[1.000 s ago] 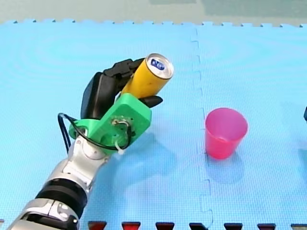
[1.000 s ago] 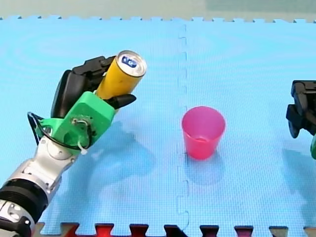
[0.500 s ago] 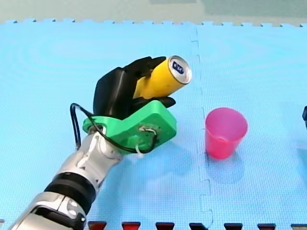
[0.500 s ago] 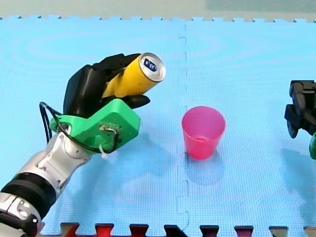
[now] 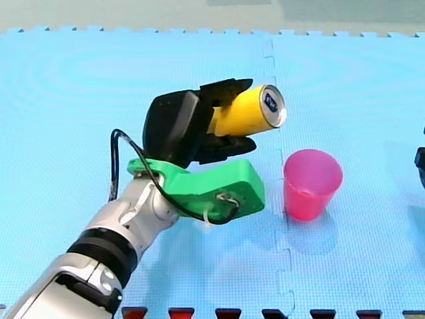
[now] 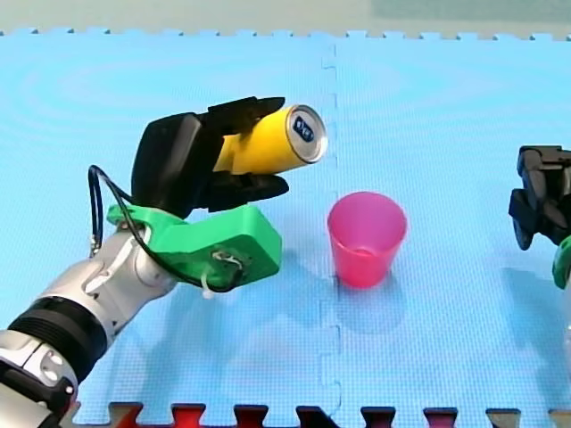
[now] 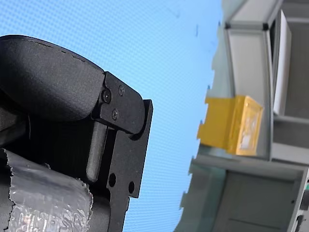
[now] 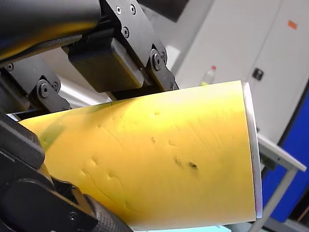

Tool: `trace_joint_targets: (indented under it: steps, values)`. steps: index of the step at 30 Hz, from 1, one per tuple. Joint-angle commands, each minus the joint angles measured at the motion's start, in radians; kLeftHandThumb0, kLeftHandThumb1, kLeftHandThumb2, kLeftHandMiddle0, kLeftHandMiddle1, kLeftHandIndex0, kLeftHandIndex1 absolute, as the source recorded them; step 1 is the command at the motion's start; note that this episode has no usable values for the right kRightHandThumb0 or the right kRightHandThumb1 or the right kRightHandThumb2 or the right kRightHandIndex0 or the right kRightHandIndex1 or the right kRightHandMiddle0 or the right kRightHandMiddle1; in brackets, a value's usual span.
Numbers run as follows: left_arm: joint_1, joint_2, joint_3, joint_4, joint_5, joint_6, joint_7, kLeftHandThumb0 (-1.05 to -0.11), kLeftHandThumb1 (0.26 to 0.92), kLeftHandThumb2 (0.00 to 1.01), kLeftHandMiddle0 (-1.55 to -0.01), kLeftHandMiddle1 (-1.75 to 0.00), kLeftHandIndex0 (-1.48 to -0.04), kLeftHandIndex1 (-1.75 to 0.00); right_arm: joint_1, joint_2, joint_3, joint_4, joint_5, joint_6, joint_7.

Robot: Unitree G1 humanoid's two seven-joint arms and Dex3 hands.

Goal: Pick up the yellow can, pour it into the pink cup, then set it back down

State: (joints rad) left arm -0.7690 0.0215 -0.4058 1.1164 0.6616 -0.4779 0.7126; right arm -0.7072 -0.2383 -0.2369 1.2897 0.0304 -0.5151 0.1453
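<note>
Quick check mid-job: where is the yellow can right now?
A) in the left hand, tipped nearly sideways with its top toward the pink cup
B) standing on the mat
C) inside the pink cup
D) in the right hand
A: the left hand grips the yellow can above the mat, top facing the upright pink cup; the right hand is at the right edge.

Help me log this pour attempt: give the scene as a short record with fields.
left hand: shut on the yellow can, raised above the blue mat
yellow can: tipped almost level, top end toward the pink cup, short of its rim
pink cup: upright on the mat, untouched
right hand: far right of the mat, apart from the cup
stage: can lifted and tipped; not yet set back down
</note>
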Motion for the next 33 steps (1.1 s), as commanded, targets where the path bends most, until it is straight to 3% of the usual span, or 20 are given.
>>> trace_joint_targets:
  steps: [1,13,14,15,17,25,33]
  values:
    - [-0.020,0.006,-0.012,0.007,0.008,-0.002,0.019,-0.471,0.764,0.00,-1.38,-0.03,-1.23,-0.01,0.001,0.001,-0.002,-0.002,0.003,-0.006,-0.001]
    - [-0.035,0.009,-0.078,0.025,0.070,0.046,0.085,-0.481,0.775,0.00,-1.48,-0.11,-1.24,-0.01,0.002,0.002,-0.009,-0.001,0.010,-0.011,0.008]
    - [-0.037,0.009,-0.086,0.026,0.080,0.050,0.099,-0.478,0.776,0.00,-1.46,-0.16,-1.24,0.00,0.003,0.003,-0.009,-0.001,0.010,-0.012,0.008]
    - [-0.040,0.009,-0.094,0.027,0.090,0.054,0.113,-0.472,0.777,0.00,-1.32,-0.46,-1.25,0.00,0.003,0.003,-0.010,-0.001,0.011,-0.012,0.009]
    - [-0.047,0.008,-0.113,0.028,0.112,0.066,0.141,-0.468,0.778,0.00,-1.15,-0.81,-1.25,0.00,0.003,0.003,-0.011,0.000,0.011,-0.012,0.010]
    - [-0.064,0.004,-0.136,0.035,0.122,0.078,0.154,-0.470,0.786,0.00,-1.02,-1.19,-1.25,0.00,0.002,0.006,-0.012,0.000,0.008,-0.011,0.004]
    - [-0.079,-0.024,-0.139,0.040,0.105,0.068,0.128,-0.465,0.795,0.00,-0.86,-1.62,-1.25,0.00,-0.002,0.006,-0.011,0.003,0.005,-0.006,0.004]
